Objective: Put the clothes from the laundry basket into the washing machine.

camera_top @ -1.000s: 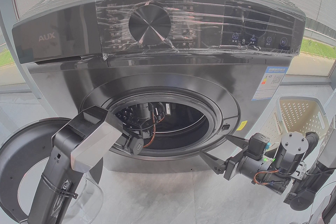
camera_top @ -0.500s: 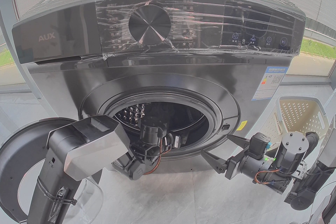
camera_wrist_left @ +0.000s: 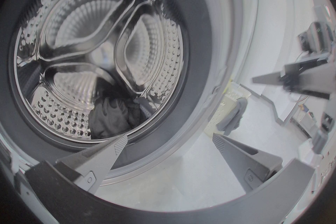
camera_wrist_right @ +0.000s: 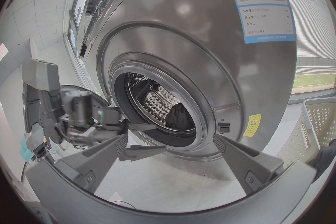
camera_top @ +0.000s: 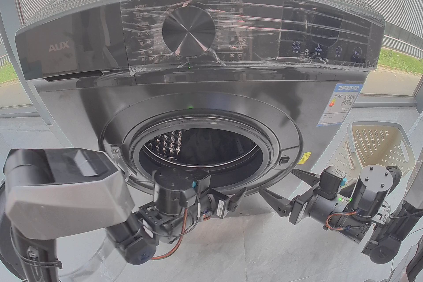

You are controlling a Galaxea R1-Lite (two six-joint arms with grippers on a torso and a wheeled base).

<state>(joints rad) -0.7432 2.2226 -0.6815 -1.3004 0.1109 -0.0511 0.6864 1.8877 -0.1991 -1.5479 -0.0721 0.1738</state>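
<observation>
Now both grippers are hanging empty before the washing machine (camera_top: 110, 102), and the next garment is waiting.
Nearest, the left gripper (camera_wrist_left: 168, 137) is hovering just outside the lower rim of the round opening, jaws spread and holding nothing. To its right, the right gripper (camera_top: 282, 185) is likewise gaping wide and bare, pointing left along the machine's front. Farther in, a dark garment (camera_wrist_left: 108, 116) is lying at the bottom of the drum (camera_wrist_left: 70, 25), so one piece is looking delivered. Far right, beside the machine, the laundry basket (camera_top: 379, 146) is standing with what seems to be a grey garment (camera_wrist_left: 232, 118) draped over its rim, though it is showing small there. I am judging the fetch as next: one arm is needing to swing to the basket, close on that cloth and carry it through the opening.
</observation>
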